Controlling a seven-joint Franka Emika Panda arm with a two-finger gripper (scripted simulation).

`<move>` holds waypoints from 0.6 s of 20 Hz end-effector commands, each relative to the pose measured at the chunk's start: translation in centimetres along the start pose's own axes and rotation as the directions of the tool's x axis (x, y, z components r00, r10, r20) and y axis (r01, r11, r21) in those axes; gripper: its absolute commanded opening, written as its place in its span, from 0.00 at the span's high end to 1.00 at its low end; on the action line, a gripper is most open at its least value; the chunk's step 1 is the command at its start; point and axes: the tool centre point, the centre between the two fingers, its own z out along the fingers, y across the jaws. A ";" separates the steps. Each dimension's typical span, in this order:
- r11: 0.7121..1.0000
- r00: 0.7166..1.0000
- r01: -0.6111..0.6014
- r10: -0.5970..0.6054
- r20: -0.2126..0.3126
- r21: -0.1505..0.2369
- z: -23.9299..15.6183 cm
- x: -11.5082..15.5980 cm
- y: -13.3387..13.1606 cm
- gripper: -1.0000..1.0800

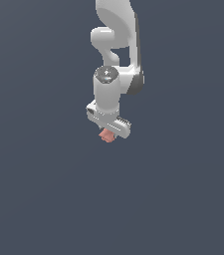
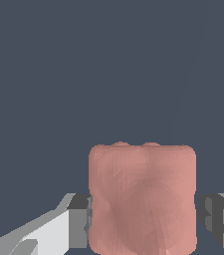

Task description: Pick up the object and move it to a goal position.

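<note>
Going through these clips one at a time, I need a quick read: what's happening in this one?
A single white Panda arm is working over a plain dark grey surface in a simulator. Its gripper has a small salmon-pink block between its fingers, one on each side of the block, apparently closed on it. No goal marker is visible, and I cannot tell whether the block is lifted.
</note>
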 end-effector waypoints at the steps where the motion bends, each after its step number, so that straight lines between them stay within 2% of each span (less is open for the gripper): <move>1: 1.000 1.000 0.000 0.000 0.000 0.001 -2.2 1.0 2.2 1.00; 12: 1.000 1.000 -0.001 0.001 0.000 0.001 -11.8 5.7 11.7 1.00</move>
